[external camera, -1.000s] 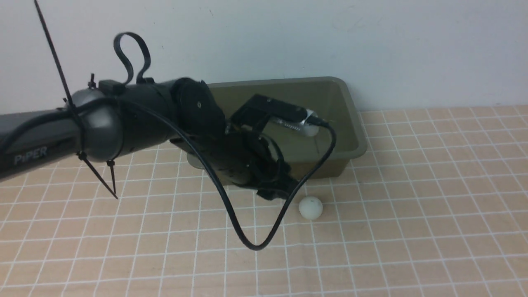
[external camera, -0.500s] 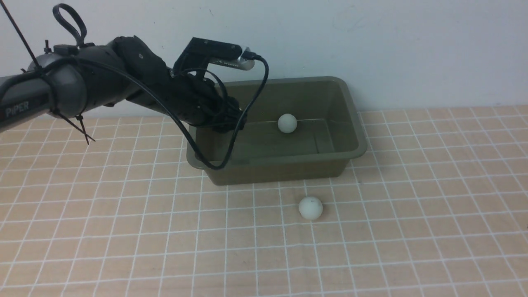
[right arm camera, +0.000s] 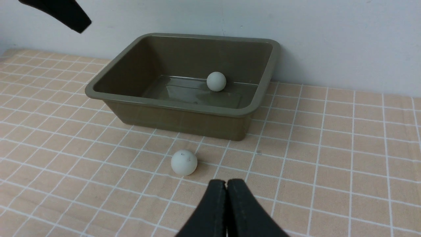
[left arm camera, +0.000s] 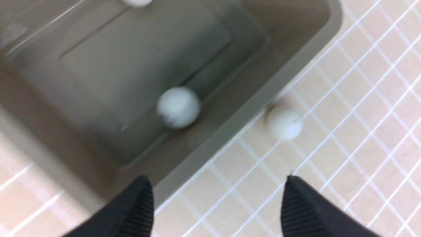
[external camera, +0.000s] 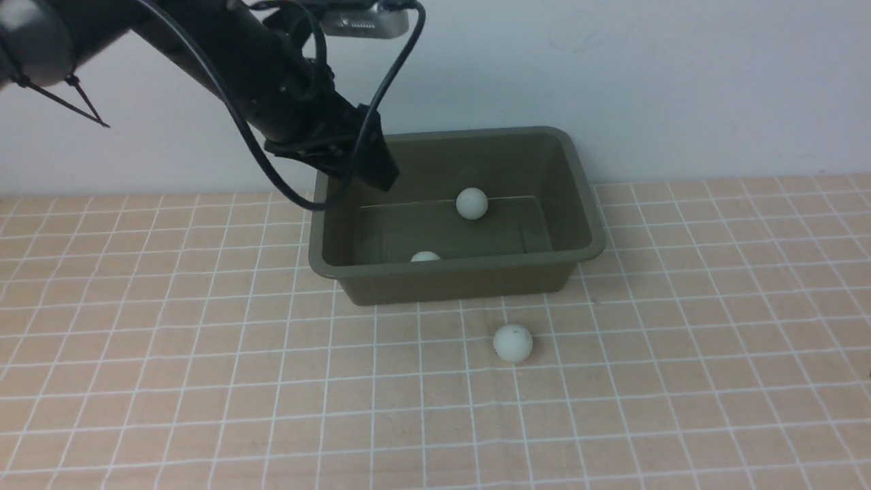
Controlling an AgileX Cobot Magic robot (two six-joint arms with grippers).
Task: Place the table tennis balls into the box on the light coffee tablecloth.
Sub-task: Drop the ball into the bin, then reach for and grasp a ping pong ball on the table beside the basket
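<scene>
The olive-green box (external camera: pixel 463 267) stands on the light coffee tablecloth (external camera: pixel 204 354) against the wall. Two white table tennis balls lie inside it: one near the back (external camera: pixel 471 203), one by the near wall (external camera: pixel 425 256). A third ball (external camera: pixel 512 342) lies on the cloth just in front of the box. My left gripper (external camera: pixel 360 163) hangs open and empty above the box's left rear corner. In the left wrist view its gripper (left arm camera: pixel 217 184) is spread wide over the box rim (left arm camera: pixel 296 56), a ball inside (left arm camera: pixel 178 107) and the ball outside (left arm camera: pixel 284 124). My right gripper (right arm camera: pixel 226 182) is shut and empty, high over the cloth away from the loose ball (right arm camera: pixel 184 162).
A plain white wall (external camera: pixel 612 68) runs right behind the box. The left arm's black cable (external camera: pixel 272 177) loops down beside the box's left rim. Gridded cloth spreads to the left, right and front of the box.
My left arm has risen from the cloth in front of the box to above the box's left rear. A second ball now lies inside the box by the near wall.
</scene>
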